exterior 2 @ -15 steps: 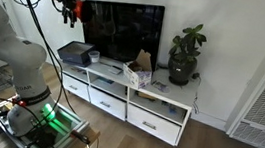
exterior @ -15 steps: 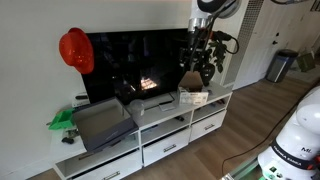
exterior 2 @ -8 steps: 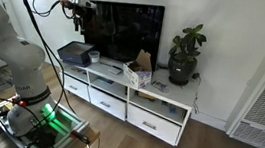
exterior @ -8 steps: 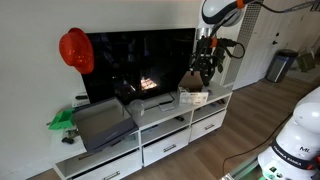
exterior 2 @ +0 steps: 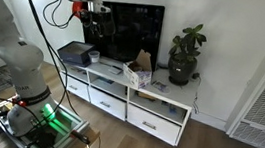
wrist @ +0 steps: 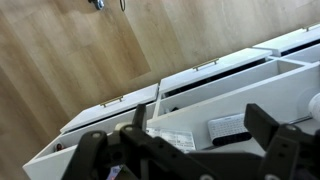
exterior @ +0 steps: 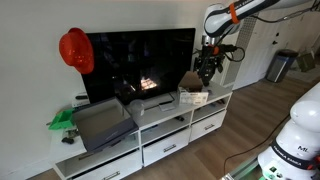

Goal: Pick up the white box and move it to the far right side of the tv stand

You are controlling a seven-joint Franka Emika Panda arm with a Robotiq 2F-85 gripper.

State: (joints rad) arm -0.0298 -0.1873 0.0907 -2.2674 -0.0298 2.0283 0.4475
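Pincer: your gripper (wrist: 182,152) is open. In the wrist view its two dark fingers (wrist: 98,157) stand wide apart with nothing between them.

Pincer, position: it hangs in the air, in one exterior view in front of the black TV (exterior: 140,62) and in the other just right of it, above the top of the tv stand (exterior: 165,126) and touching nothing.

Task thing: the white box (exterior: 193,97) lies flat on top of the tv stand, just in front of a brown open flap. It is roughly midway between the grey bin (exterior 2: 75,52) and the potted plant (exterior 2: 185,55).

Box relative to pincer, exterior: in an exterior view the gripper (exterior: 206,68) appears just up and to the right of the box, close beside its flap. In an exterior view the gripper (exterior 2: 101,18) sits high near the bin end, and the white box (exterior 2: 138,79) lies lower and off toward the plant. Trust neither alone for the sideways offset.

Box relative to pincer, wrist: a small white carton with dark print (wrist: 228,127) shows on the stand top between the two fingers, nearer the left-hand one in the picture and well below them.

Surroundings: you see the stand's drawer fronts (wrist: 110,135) and the wooden floor (wrist: 80,50) in the wrist view. A red hat (exterior: 75,50) hangs by the TV's far corner.
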